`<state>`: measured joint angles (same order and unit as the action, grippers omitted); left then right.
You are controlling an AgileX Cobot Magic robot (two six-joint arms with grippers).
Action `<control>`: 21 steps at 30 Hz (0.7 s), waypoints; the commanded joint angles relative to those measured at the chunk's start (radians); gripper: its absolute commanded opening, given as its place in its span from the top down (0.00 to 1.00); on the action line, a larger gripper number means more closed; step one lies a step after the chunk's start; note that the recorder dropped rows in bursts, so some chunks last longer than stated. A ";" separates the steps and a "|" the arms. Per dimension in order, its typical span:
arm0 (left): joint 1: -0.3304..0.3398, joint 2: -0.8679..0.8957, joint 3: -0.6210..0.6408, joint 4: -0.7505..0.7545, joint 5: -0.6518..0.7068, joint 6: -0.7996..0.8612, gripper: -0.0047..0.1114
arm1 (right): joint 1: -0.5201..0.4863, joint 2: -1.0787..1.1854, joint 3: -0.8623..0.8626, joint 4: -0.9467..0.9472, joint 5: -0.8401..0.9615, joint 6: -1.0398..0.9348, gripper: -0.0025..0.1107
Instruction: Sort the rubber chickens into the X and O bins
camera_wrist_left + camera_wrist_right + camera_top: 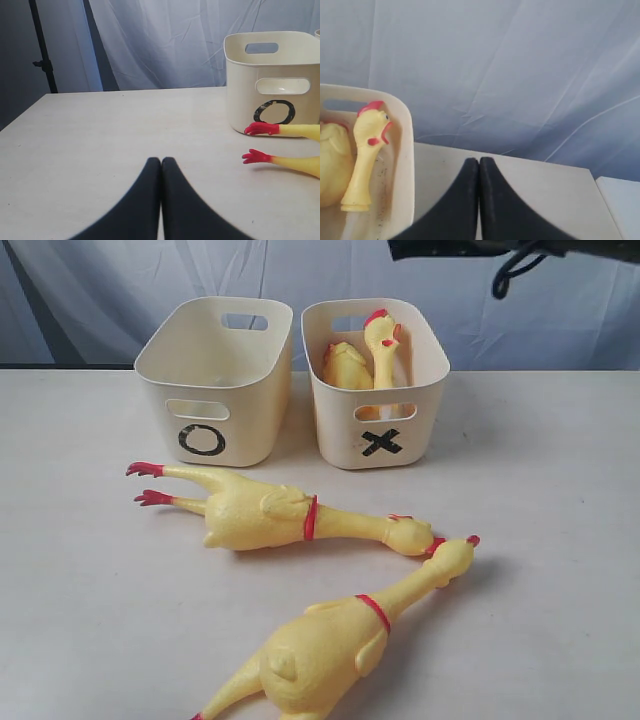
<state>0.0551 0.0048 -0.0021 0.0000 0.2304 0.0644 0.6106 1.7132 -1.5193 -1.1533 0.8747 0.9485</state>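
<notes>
Tabletop [100, 130] lies well beneath the level left end effector [161, 161], jaws pressed together.

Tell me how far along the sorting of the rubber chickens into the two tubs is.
Done: an upright yellow rubber chicken and a second chicken sit in the cream plastic tub marked X. In hand: nothing; left gripper and right gripper are shut, empty. Left: one large chicken and another large chicken lie on the table; the cream tub marked O looks empty.
</notes>
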 commanded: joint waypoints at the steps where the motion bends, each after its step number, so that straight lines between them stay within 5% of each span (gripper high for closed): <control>1: -0.006 -0.005 0.002 0.000 -0.006 -0.001 0.96 | -0.001 -0.099 0.061 0.012 0.008 -0.011 0.98; 21: -0.006 -0.005 0.002 0.000 -0.006 -0.001 0.96 | -0.001 -0.562 0.583 0.015 -0.293 0.112 0.98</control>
<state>0.0551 0.0048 -0.0021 0.0000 0.2304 0.0644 0.6106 1.1993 -0.9780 -1.1369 0.6176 1.0224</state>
